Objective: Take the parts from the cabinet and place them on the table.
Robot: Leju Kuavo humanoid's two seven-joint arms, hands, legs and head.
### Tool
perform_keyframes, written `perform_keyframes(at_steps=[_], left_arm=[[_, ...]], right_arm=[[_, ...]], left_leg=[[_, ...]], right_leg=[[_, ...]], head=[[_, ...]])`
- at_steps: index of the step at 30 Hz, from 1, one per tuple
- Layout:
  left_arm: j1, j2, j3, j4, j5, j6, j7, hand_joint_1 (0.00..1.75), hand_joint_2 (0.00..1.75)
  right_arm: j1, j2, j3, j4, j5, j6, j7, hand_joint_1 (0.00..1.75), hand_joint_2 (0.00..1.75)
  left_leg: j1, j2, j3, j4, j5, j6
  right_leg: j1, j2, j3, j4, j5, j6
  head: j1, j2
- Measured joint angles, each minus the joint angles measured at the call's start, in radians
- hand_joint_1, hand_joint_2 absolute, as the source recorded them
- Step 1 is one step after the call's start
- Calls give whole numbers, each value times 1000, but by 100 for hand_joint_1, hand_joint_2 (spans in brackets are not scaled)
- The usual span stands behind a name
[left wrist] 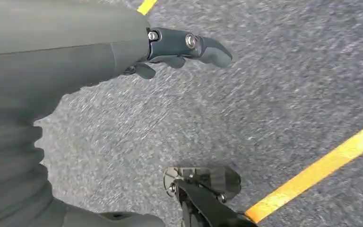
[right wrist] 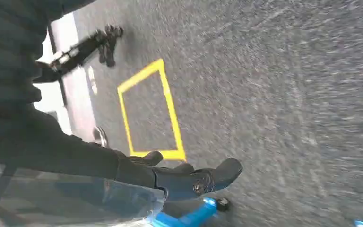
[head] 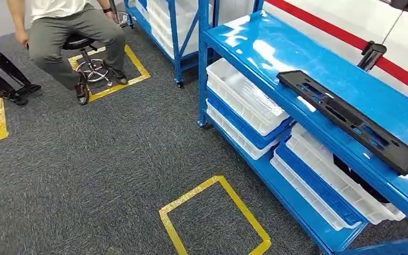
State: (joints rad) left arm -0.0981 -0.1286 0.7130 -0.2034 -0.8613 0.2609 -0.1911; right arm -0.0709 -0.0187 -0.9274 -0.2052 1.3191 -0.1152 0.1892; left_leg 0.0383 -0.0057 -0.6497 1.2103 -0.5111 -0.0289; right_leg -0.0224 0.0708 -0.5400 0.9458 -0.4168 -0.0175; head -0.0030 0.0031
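Blue metal shelving (head: 276,50) stands to my right, with a long black plastic part (head: 348,118) lying on its top shelf above white bins (head: 247,98). I judge I am between pick-ups; next I must reach for that part. Both arms hang over grey carpet (head: 101,175): my left hand (left wrist: 179,47) and right hand (right wrist: 179,177) hold nothing, fingers loosely apart.

one black part (head: 348,119), four white bins (head: 244,95)
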Motion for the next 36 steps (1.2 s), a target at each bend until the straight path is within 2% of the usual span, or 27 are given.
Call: perform_keyframes(at_steps=[1,2,3,6,7,9,10,12,13,14,15,16,17,18,20,22,23,24,25,27,28,29,31,32,33,34,36], left_arm=[[0,0,0,0,0,0,1,0,175],[0,0,0,0,0,0,3,0,175],[6,-5,0,5,0,-1,5,0,175],[-2,-3,0,5,0,-1,7,0,175],[-2,-3,0,5,0,-1,7,0,175],[-3,-2,0,4,0,0,8,0,175],[-2,-2,0,4,0,0,8,0,175],[-2,0,0,5,0,1,9,0,175],[-2,0,0,5,0,1,9,0,175],[-2,0,0,5,0,1,9,0,175],[-2,0,0,5,0,1,9,0,175],[-2,0,0,5,0,1,9,0,175],[-2,0,0,5,0,1,9,0,175],[-3,-4,0,5,0,1,9,0,175],[-4,-6,0,5,0,0,8,0,175],[-6,-9,0,5,0,0,8,0,175],[-7,-8,0,4,0,0,9,0,175],[-6,-5,0,4,0,0,8,0,175],[-5,-5,0,4,0,0,8,0,175],[2,-2,0,4,0,0,9,0,175],[4,0,0,4,0,0,10,0,175],[4,1,0,4,0,0,10,0,175],[4,4,0,4,0,1,10,0,175],[4,5,0,4,0,1,10,0,175],[5,5,0,5,0,1,10,0,175],[6,-2,0,9,0,0,10,0,175],[4,1,0,7,-1,0,10,0,175]], right_arm=[[-1,0,0,0,0,1,0,0,175],[-2,-1,0,0,0,1,-1,0,175],[-5,-11,0,-2,0,0,-1,0,175],[2,-9,0,-2,1,1,-1,0,175],[9,-9,0,-2,2,1,-1,0,175],[9,-3,0,-1,6,2,-2,0,175],[4,-2,0,-1,6,2,-2,0,175],[-1,-1,0,-1,8,2,-3,0,175],[-1,-1,0,-1,8,2,-3,0,175],[4,-1,0,-1,8,2,-3,0,175],[6,-1,0,-1,9,2,-3,0,175],[7,-1,0,-1,9,2,-3,0,175],[5,-2,0,-1,9,2,-3,0,175],[0,-8,0,-3,9,2,-3,0,175],[-5,-15,0,-5,9,2,-3,0,175],[2,-19,0,-5,9,3,-2,0,175],[4,-18,0,-5,9,5,-2,0,175],[8,-11,0,-4,9,8,-1,0,175],[7,-11,0,-4,9,10,0,0,175],[2,-5,0,-4,9,12,-1,0,175],[3,-1,0,-4,10,13,0,0,175],[5,0,0,-4,10,14,0,0,175],[6,3,0,-3,10,14,1,0,175],[6,4,0,-3,10,14,1,0,175],[6,2,0,-4,11,14,1,0,175],[1,-8,0,-5,11,13,2,0,175],[5,-4,0,-5,12,12,3,0,175]], left_leg=[[10,-10,35,-83,49,-9],[26,-47,64,-158,82,-22],[30,-100,68,-172,71,-30],[6,-78,58,-172,53,-8],[2,-63,61,-182,59,7],[-3,-37,65,-196,68,39],[-6,-21,63,-197,70,44],[-13,15,60,-197,70,48],[-15,25,59,-197,71,49],[-20,44,58,-197,72,51],[-22,56,57,-197,73,52],[-24,69,59,-197,73,52],[-24,81,61,-197,73,52],[-20,93,63,-197,74,51],[-24,117,64,-197,75,44],[-26,141,73,-208,81,33],[-23,122,69,-200,72,27],[-18,62,65,-175,52,22],[-16,27,39,-109,3,22],[-16,3,-21,41,-73,13],[-13,2,-38,88,-85,6],[-9,2,-34,84,-72,2],[6,-2,31,-44,9,-11],[16,-17,75,-129,50,-20],[25,-70,94,-161,34,-32],[30,-99,93,-183,28,-26],[7,-75,82,-164,28,-5]], right_leg=[[-6,17,0,5,-5,8],[-9,32,-5,14,-11,18],[1,45,-21,30,-14,27],[-4,76,-61,38,-2,51],[-7,86,-65,36,-2,62],[-3,-40,-96,98,-36,58],[-4,-57,-132,170,-70,53],[-3,-60,-202,329,-128,49],[-3,-60,-211,356,-135,50],[-1,-60,-191,342,-127,55],[3,-63,-153,284,-109,58],[7,-76,-88,180,-81,57],[18,-106,-26,84,-59,51],[37,-169,13,19,-61,32],[52,-149,1,18,-55,18],[50,-122,-2,3,-43,3],[13,-111,24,-17,-25,-2],[13,-100,26,-20,-21,-1],[9,-91,24,-20,-15,-14],[10,-63,19,-17,-16,-14],[10,-47,18,-12,-16,-14],[8,-32,18,-8,-17,-13],[-1,2,17,5,-22,-5],[-5,17,15,16,-27,3],[-4,29,6,25,-33,14],[8,40,-15,51,-37,21],[7,59,-31,47,-28,34]], head=[[-2,0],[-2,0],[-5,0],[-2,0],[-2,0],[8,0],[6,0],[10,0],[9,0],[10,0],[9,0],[10,0],[10,0],[8,0],[10,0],[13,0],[11,0],[8,0],[5,0],[-2,0],[-2,0],[-1,0],[-1,0],[-5,0],[-7,0],[-9,0],[2,0]])
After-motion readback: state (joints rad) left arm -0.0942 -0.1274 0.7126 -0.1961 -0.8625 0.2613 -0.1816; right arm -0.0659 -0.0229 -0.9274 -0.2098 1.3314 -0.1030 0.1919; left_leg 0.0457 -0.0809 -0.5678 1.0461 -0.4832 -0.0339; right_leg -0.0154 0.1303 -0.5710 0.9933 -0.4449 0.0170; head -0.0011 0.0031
